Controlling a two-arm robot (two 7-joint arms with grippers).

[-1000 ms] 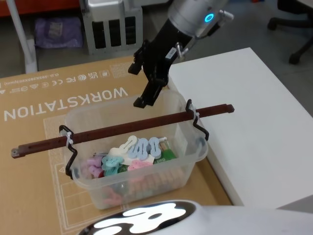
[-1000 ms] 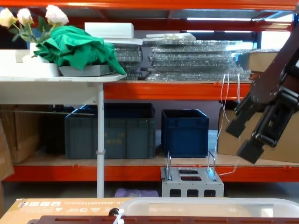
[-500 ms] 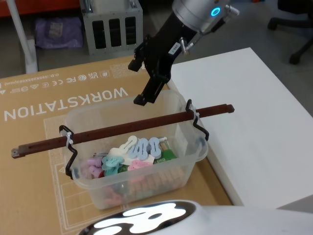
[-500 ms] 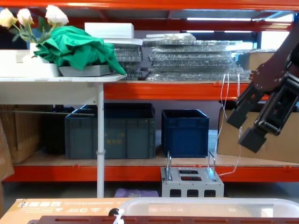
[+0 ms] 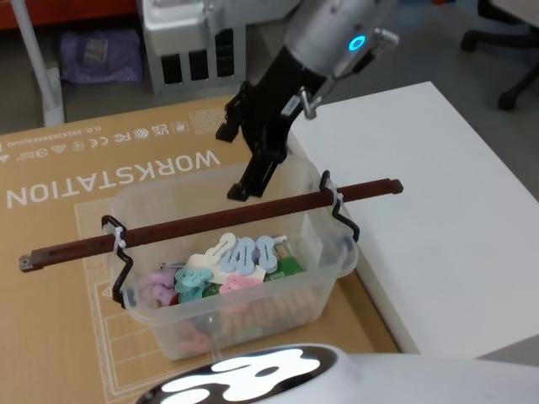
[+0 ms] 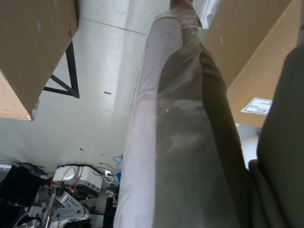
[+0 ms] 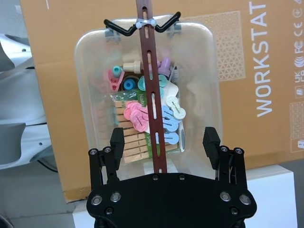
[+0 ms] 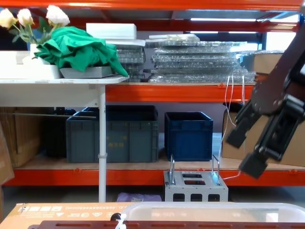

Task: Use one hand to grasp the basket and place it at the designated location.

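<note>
The basket [image 5: 137, 194] is a translucent tub on the cardboard sheet, with coloured clothes pegs [image 5: 236, 257] inside. A dark red bar handle [image 5: 210, 220] spans it on black wire hooks. My right gripper [image 5: 233, 162] hangs open just above the basket, over the bar and touching nothing. In the right wrist view its open fingers [image 7: 117, 138] straddle the bar [image 7: 151, 85] from above, over the basket [image 7: 90, 71]. The chest view shows the gripper [image 8: 244, 150] above the basket rim [image 8: 209, 207]. My left arm is parked off to the side.
A brown cardboard sheet [image 5: 59, 252] printed WORKSTATION lies under the basket. A white table [image 5: 438, 194] adjoins it on the right. A grey metal unit [image 5: 194, 42] stands on the floor behind. Orange shelving with dark blue crates [image 8: 188, 136] lies further back.
My right gripper has shifted slightly left and down towards the basket, still open. The basket and its bar have not moved.
</note>
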